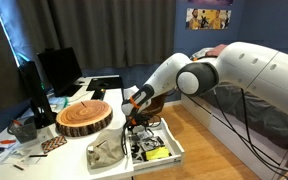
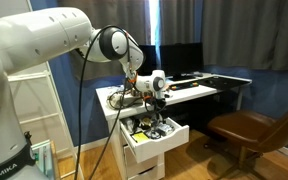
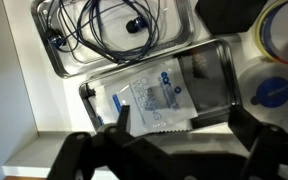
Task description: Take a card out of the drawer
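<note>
Drawer (image 1: 175, 151): white rims and front.
Desk (image 2: 202, 95): white top.
Round wood slab (image 1: 84, 116): tan face with a concentric ring pattern and a dark brown bark edge.
Arm (image 1: 254, 65): white shells, black joint.
Gripper (image 1: 136, 116): black.
Wrist view: black cables (image 3: 99, 30) in a grey metallic tray (image 3: 184, 45); a clear packet (image 3: 159, 95) with blue print.
Chair (image 2: 246, 128): brown.
Wall (image 1: 149, 30): blue.

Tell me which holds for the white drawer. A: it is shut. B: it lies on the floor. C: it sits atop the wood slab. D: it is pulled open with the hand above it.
D: in both exterior views the drawer stands pulled out from the desk, with the hand over it.
</note>
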You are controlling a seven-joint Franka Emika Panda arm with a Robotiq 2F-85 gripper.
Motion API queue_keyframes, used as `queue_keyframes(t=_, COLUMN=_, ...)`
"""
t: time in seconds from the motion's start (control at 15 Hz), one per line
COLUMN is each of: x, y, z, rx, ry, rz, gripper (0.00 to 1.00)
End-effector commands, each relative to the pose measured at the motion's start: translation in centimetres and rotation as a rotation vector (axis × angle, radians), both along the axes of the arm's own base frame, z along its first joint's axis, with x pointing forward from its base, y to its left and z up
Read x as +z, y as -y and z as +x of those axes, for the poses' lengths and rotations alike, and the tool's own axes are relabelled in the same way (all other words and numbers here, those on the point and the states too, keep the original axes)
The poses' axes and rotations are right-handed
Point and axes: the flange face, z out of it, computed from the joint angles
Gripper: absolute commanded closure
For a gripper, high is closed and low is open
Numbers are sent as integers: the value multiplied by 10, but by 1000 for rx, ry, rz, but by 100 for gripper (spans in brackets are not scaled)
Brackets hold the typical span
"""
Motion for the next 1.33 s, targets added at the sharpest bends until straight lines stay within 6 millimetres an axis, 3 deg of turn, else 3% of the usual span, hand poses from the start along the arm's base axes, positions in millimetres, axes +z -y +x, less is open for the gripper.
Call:
queue_keyframes(t=0.0, x=6, y=0, z=-9, rx=4, ry=-51, rz=32, gripper=0)
queue_keyframes(t=0.27, x=-3, y=3, z=-12, rx=2, ry=-86, rz=13, gripper=0)
queue_keyframes(t=0.53, x=-4, y=13, z=-7, rx=-3, ry=-63, rz=-44, gripper=8)
queue_keyframes(t=1.27, x=-6, y=16, z=3, rx=18, ry=-17, rz=-26, gripper=8)
